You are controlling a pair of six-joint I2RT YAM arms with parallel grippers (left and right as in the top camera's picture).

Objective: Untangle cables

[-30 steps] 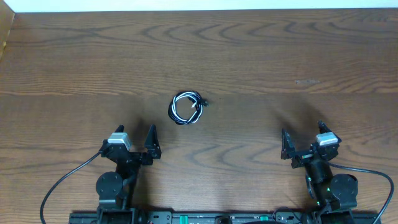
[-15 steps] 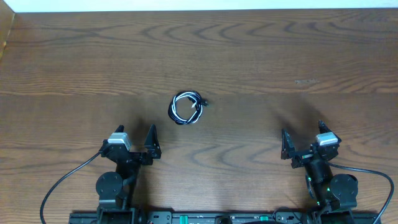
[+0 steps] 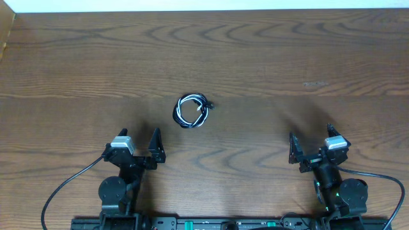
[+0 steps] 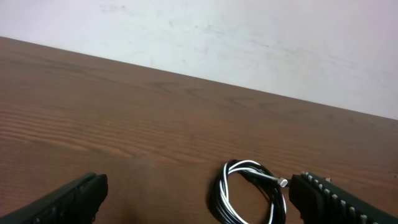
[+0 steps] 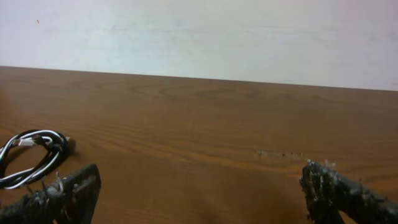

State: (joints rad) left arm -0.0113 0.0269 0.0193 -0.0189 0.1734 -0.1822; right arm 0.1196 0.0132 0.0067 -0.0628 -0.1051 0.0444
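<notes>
No change noted over last second: cables (image 3: 192,110) left coiled together at middle of counter (image 3: 287,57), untouched. Left and right jaws held wide open, empty, well apart from cables. Untangling not begun.

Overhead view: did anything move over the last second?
Nothing visibly changed. The cables lie coiled together as before, untouched. The left gripper and right gripper stay parked short of them, jaws open, holding nothing.
</notes>
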